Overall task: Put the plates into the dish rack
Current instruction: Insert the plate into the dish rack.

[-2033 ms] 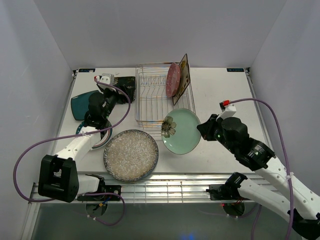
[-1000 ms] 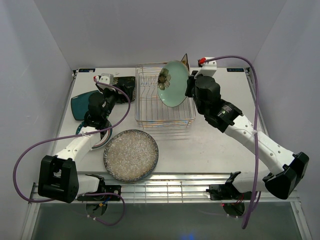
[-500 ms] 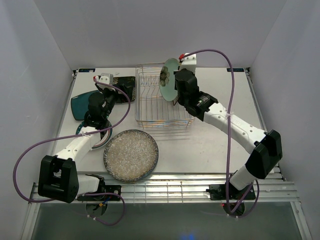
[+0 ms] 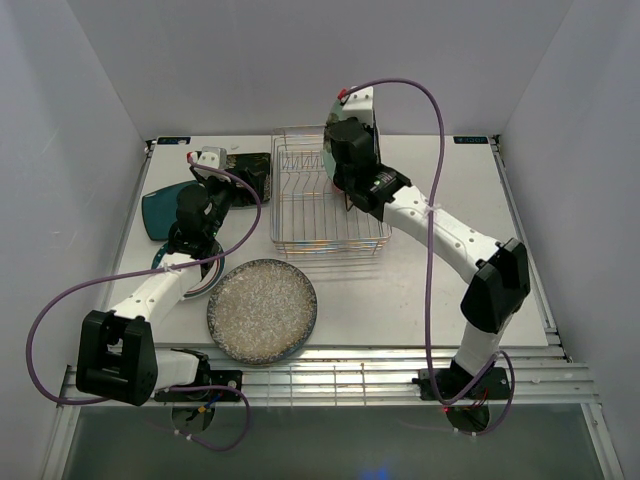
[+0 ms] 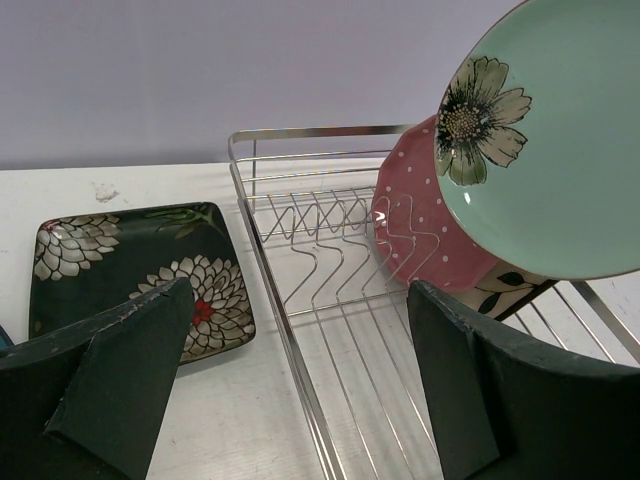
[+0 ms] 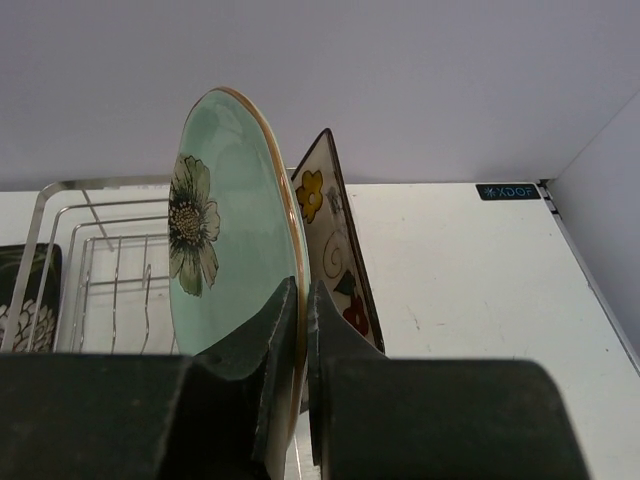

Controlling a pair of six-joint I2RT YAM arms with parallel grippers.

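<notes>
- The large grey speckled plate (image 4: 262, 310) lay flat at the near edge of the table (image 4: 450, 270), left of centre and well clear of the rack.
- Just behind it on the left, a white plate with a teal rim (image 4: 205, 283) lay flat, mostly hidden under the left arm. Whether more than one was stacked there could not be told.
- The teal plate (image 4: 163, 213) lay flat further back, near the left edge of the table.
- The left gripper (image 5: 297, 310) hung between the teal plate and the rack with its fingers (image 5: 120, 385) spread wide and nothing between them.
- The black floral square plate (image 5: 130, 270) lay flat on the table just beyond that gripper and beside the left rail of the dish rack (image 5: 240, 175).
- The rack stood at the far centre of the table, with its left rows of tines bare.
- The right gripper (image 6: 303, 300) reached over the far right part of the rack, its fingers closed on the near rim of the mint green floral plate (image 6: 225, 230).
- That plate was held upright on edge, flower face to the left. Whether it touched the tines could not be told.
- The pink dotted plate (image 5: 430, 240) stood upright in the rack close behind the mint plate.
- The cream floral square plate (image 6: 335, 240) stood on edge to the right of both.
</notes>
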